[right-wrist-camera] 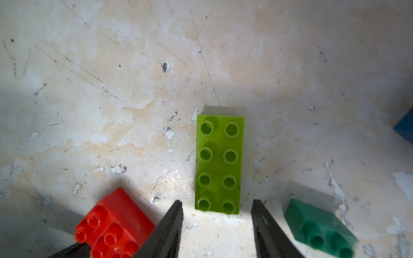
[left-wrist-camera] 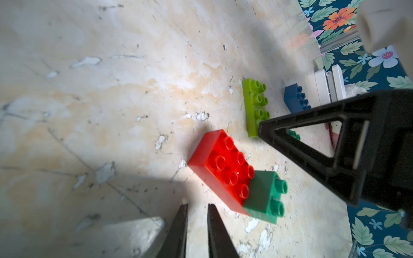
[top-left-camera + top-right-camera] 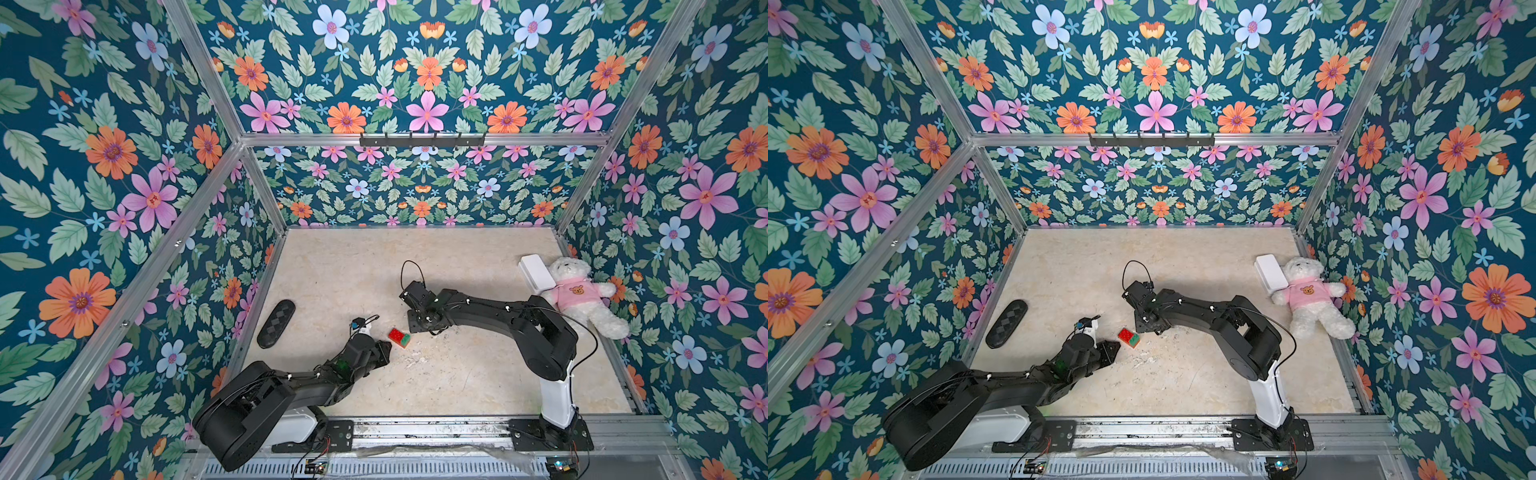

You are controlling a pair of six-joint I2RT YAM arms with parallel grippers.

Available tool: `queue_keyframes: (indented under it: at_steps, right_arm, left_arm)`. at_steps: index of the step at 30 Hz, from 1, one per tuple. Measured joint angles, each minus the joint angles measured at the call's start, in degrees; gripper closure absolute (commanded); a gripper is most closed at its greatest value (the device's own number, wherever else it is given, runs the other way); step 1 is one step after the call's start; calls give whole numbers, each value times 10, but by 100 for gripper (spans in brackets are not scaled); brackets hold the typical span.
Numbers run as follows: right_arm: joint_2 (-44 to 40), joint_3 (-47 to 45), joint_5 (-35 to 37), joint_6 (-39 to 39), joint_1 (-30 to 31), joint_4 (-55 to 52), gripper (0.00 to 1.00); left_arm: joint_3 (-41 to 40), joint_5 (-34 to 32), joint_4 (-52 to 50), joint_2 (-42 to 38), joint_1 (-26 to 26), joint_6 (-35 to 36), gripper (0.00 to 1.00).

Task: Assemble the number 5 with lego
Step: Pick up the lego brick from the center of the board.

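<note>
A red lego brick lies on the table with a dark-green brick pressed onto one end; both top views show the pair. My left gripper is partly open and empty, just beside the red brick. Beyond it lie a lime-green brick and a blue brick. My right gripper stands open over the table, with the near end of the lime brick just past its fingertips. A loose dark-green brick lies beside one finger.
A white box and a white teddy in a pink shirt lie at the back right by the wall. A black oval object rests near the left wall. In the top views the right arm hides the lime and blue bricks.
</note>
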Motion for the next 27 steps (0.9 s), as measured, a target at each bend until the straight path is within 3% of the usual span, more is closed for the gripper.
queue_keyframes:
  at_steps: [9, 27]
  right_arm:
    - [24, 24, 5, -10, -4, -22, 51]
    - [33, 37, 17, -14, -5, -39, 55]
  left_arm:
    - [-24, -2, -22, -48, 0, -12, 78]
    - [-31, 0, -14, -47, 0, -17, 78]
